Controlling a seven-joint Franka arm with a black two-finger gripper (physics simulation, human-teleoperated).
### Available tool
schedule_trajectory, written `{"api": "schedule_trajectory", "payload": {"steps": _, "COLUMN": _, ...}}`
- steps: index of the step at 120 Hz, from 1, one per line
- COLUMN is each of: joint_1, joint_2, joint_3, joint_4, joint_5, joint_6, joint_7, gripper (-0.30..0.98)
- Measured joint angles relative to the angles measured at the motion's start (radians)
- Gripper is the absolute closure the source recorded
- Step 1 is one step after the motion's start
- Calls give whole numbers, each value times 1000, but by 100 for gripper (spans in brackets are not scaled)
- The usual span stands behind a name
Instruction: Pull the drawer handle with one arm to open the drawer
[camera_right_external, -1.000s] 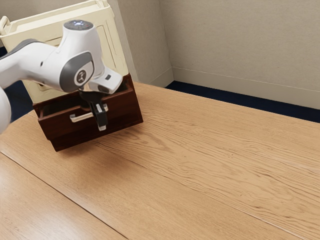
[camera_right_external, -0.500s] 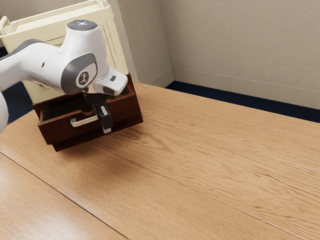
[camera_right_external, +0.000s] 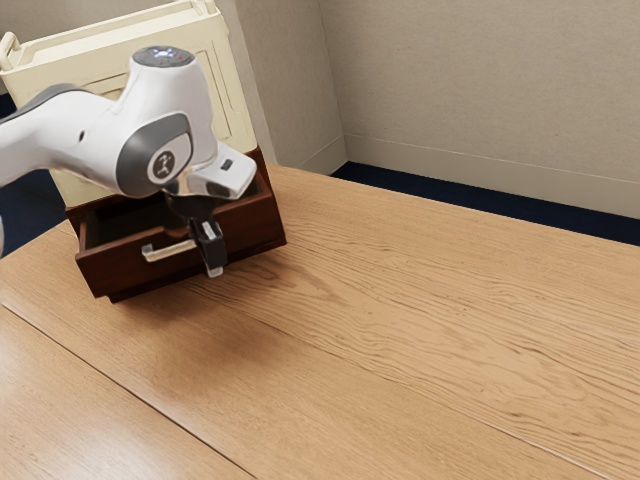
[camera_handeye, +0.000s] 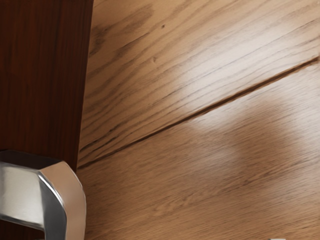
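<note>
The drawer (camera_right_external: 245, 226) is part of the way out: its front stands forward of the dark cabinet (camera_right_external: 261, 163), and the shadowed hollow behind the front can be seen from above. So the opening looks well under way, though how much travel is left I cannot tell. On that front sits the metal handle (camera_right_external: 167, 252), a bar held off the wood on bent ends, shaped that way so something can reach behind it and pull; the wrist view has one bent end close by, next to the dark wood. The gripper (camera_right_external: 213, 263) points down at the end of the handle toward the exterior view's right, close against the drawer's front, a sensible spot for drawing it outward. Whether it is wide or narrow, or truly has hold of the bar, I cannot tell. The arm (camera_right_external: 50, 130) comes in from the exterior view's left and bends down over the drawer, which keeps its bulk above the path the front would take. A cream box (camera_right_external: 60, 80) stands on top of the cabinet, and its weight may help keep the cabinet from sliding. All of it rests on the wooden table (camera_right_external: 400, 350), with a plain wall (camera_right_external: 460, 90) beyond. The next move, I judge, calls for a straight, level pull away from the cabinet; drifting sideways could lose the handle.
</note>
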Motion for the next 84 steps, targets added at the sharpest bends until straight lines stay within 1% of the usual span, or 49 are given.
{"api": "schedule_trajectory", "payload": {"steps": 16, "joint_1": -13, "joint_2": -3, "joint_3": 1, "joint_4": -8, "joint_5": 0, "joint_6": -1, "joint_7": -13, "gripper": 11}}
{"api": "schedule_trajectory", "payload": {"steps": 27, "joint_1": -20, "joint_2": -31, "joint_3": -1, "joint_4": -30, "joint_5": 0, "joint_6": -3, "joint_7": -21, "gripper": 16}}
{"api": "schedule_trajectory", "payload": {"steps": 42, "joint_1": -31, "joint_2": -51, "joint_3": 0, "joint_4": -56, "joint_5": 0, "joint_6": -5, "joint_7": -32, "gripper": 15}}
{"api": "schedule_trajectory", "payload": {"steps": 61, "joint_1": -51, "joint_2": -86, "joint_3": -1, "joint_4": -89, "joint_5": 0, "joint_6": -6, "joint_7": -46, "gripper": 16}}
{"api": "schedule_trajectory", "payload": {"steps": 84, "joint_1": -71, "joint_2": -105, "joint_3": 3, "joint_4": -117, "joint_5": 0, "joint_6": -5, "joint_7": -61, "gripper": 13}}
